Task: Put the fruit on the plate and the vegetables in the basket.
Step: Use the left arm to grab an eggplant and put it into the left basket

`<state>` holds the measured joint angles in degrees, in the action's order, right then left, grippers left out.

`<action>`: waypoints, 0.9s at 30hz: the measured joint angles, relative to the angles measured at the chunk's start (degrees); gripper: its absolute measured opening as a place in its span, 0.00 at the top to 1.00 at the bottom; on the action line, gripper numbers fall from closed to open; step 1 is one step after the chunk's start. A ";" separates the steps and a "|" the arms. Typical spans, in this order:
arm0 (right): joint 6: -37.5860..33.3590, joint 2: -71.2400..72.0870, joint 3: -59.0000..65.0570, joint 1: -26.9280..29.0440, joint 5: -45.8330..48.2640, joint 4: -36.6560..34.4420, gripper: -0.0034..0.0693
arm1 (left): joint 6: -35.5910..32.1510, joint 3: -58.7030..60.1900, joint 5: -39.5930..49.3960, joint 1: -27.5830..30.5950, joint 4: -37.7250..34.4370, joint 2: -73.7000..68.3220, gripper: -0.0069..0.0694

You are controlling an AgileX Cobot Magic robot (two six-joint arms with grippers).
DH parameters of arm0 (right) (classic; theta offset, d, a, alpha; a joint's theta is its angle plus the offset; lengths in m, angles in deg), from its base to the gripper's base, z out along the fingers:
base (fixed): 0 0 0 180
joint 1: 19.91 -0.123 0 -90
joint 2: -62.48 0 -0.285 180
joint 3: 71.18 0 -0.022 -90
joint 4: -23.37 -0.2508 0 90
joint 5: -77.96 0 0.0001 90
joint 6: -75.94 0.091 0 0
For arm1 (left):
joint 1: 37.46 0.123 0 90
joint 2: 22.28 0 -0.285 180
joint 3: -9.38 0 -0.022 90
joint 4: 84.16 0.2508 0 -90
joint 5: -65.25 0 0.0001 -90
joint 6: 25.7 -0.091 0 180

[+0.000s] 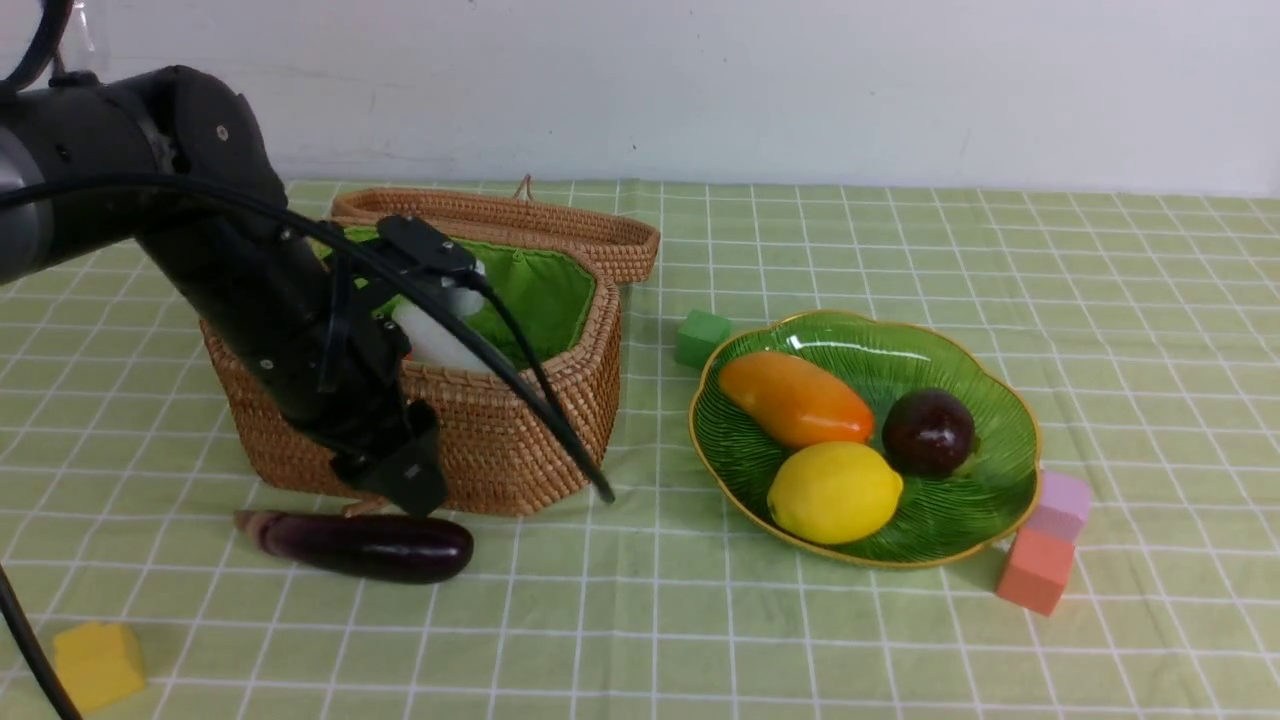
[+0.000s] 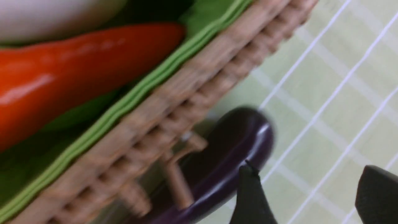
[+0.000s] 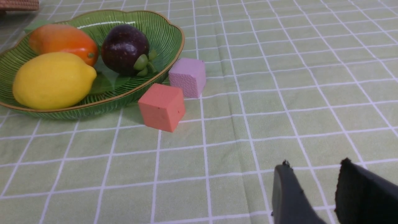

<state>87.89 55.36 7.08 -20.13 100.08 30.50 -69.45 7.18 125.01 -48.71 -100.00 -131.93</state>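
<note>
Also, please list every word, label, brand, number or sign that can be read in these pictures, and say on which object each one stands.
None: no readable text shows in any view.
The basket, plate, lemon, mango, dark fruit and eggplant are unmarked.
The foam cubes carry no print.
The left wrist view is blurred; nothing legible there.

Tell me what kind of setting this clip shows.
Probably a staged tabletop for robot sorting practice: a checked green cloth against a bare white wall, toy produce in a plate and basket, and foam cubes.
</note>
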 joint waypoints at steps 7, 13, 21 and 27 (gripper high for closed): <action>0.00 0.00 0.00 0.00 0.00 0.00 0.62 | -0.40 0.00 -3.58 0.00 6.23 -2.01 0.34; 0.00 0.00 0.00 0.00 0.00 0.00 0.62 | -5.45 0.00 0.29 0.00 6.42 -5.01 0.34; 0.00 0.00 0.00 0.00 0.00 0.00 0.62 | -7.68 0.00 -0.41 -0.92 5.75 -5.35 0.34; 0.00 0.00 0.00 0.00 0.00 0.00 0.62 | -8.79 0.00 -3.11 -7.21 6.27 -5.89 0.34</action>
<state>87.89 55.36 7.08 -20.13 100.08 30.50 -78.24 7.18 121.90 -55.92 -93.73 -137.82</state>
